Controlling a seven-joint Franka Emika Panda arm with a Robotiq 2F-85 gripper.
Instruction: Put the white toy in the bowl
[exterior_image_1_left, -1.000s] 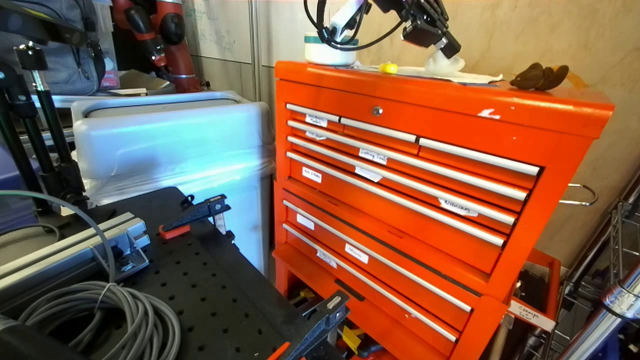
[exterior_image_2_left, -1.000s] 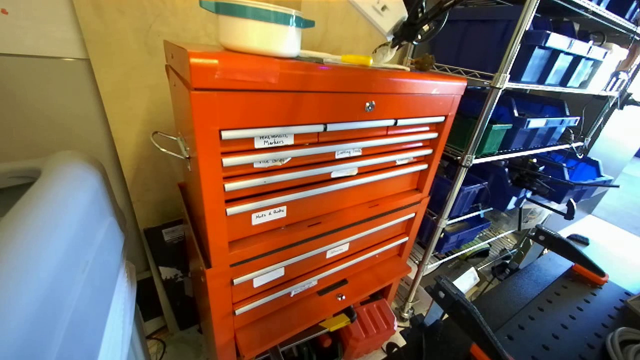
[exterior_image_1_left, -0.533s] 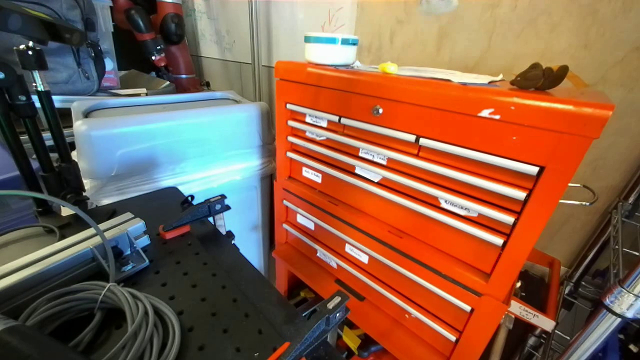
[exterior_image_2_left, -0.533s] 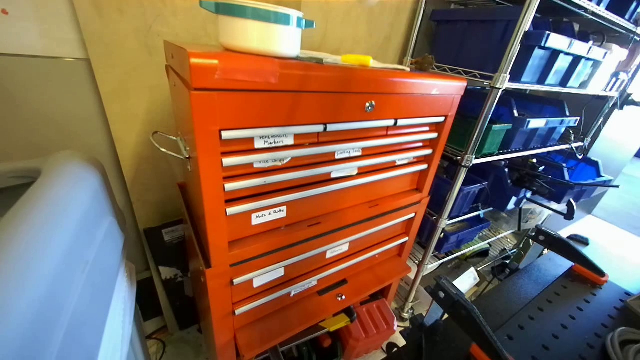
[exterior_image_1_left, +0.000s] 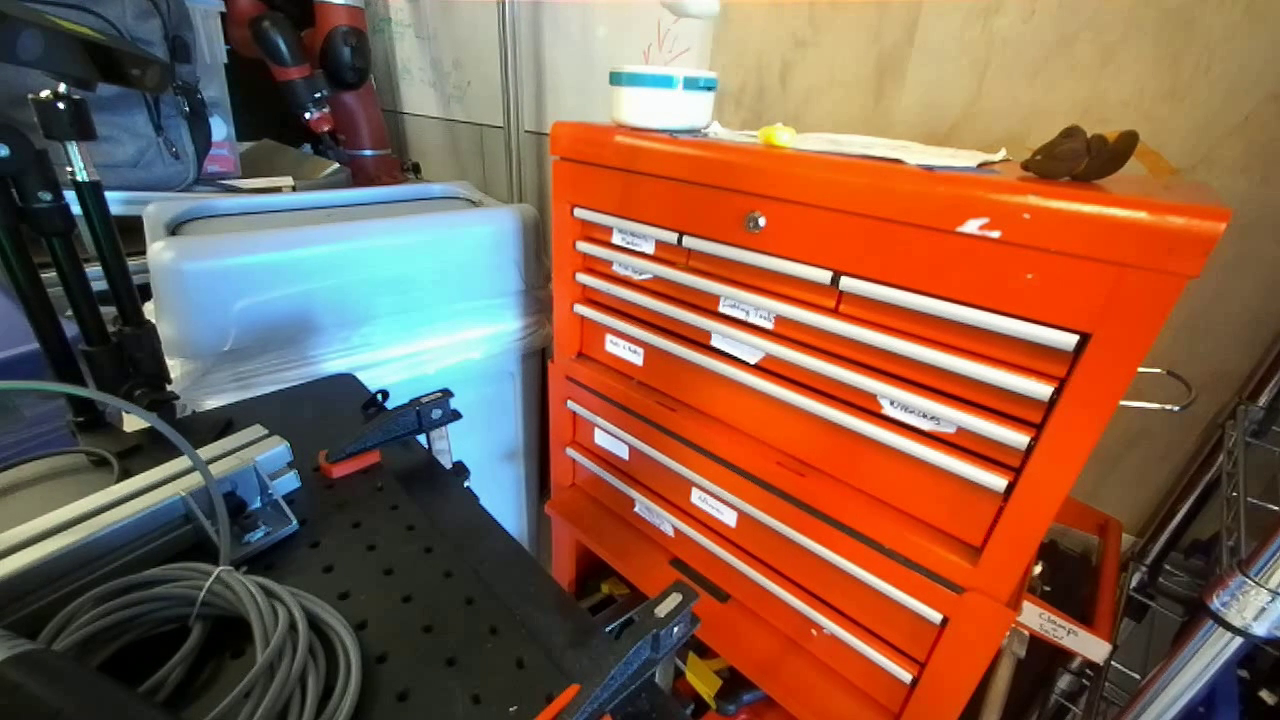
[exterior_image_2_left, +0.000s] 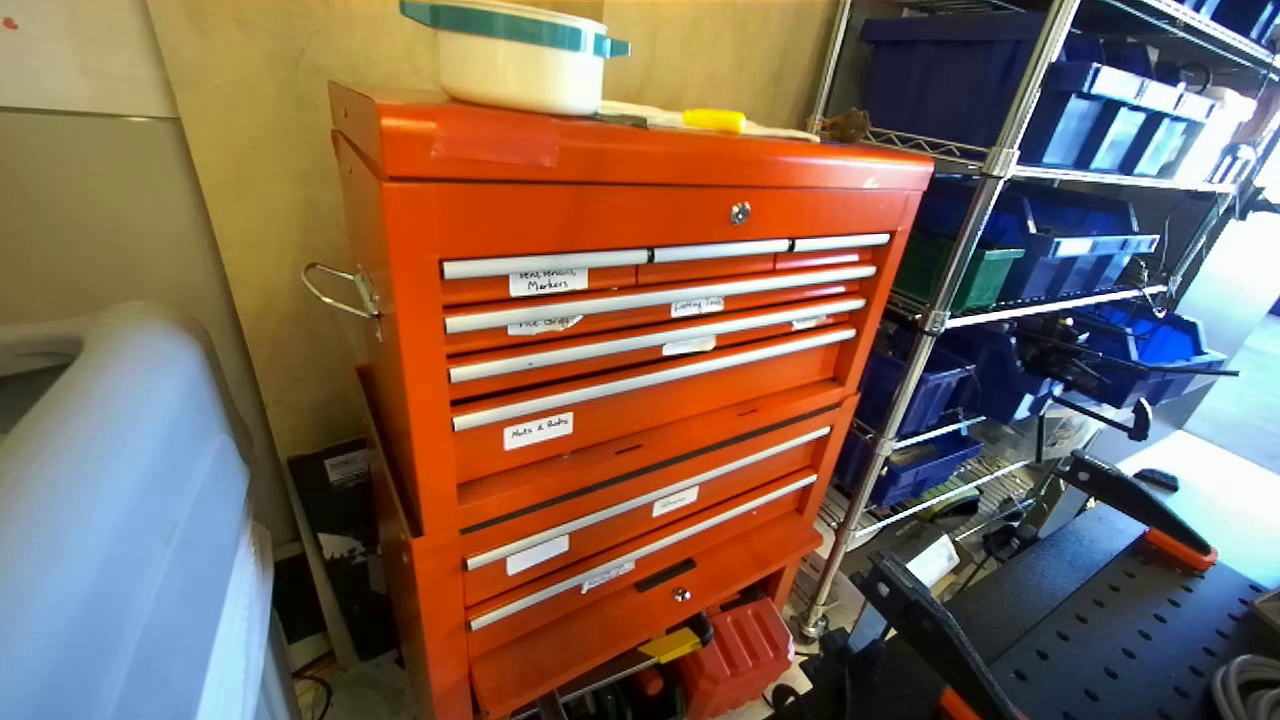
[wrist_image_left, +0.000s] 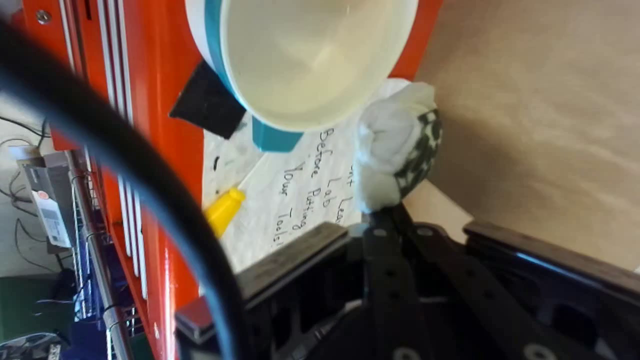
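Currently, the claw (wrist_image_left: 391, 214) is clenched on the white toy (wrist_image_left: 385, 140). Both fingers enter from the bottom of the wrist view and meet at the lower end of the toy. The white toy is located right of centre in that frame, just below and to the right of the bowl (wrist_image_left: 305, 60), and outside its rim. A dark patch with a pale pattern covers its right side. In an exterior view, the white toy is cut off by the top edge of the frame, positioned above the bowl with a gap between the two.

The bowl stands upright on the tabletop (exterior_image_1_left: 1140, 190), formed by the top of an orange drawer cabinet (exterior_image_2_left: 650, 415). In the wrist view, its interior occupies the upper middle of the frame, and a teal handle points downward. A handwritten sheet (wrist_image_left: 300, 200) lies beside it. A yellow item (wrist_image_left: 225, 210) is located at the sheet's left edge; a black piece (wrist_image_left: 207, 102) lies beside the bowl, upper left. A brown lumpy object (exterior_image_1_left: 1080, 155) rests at the upper right of an exterior view. A thick cable (wrist_image_left: 147, 167) crosses the left of the wrist view.
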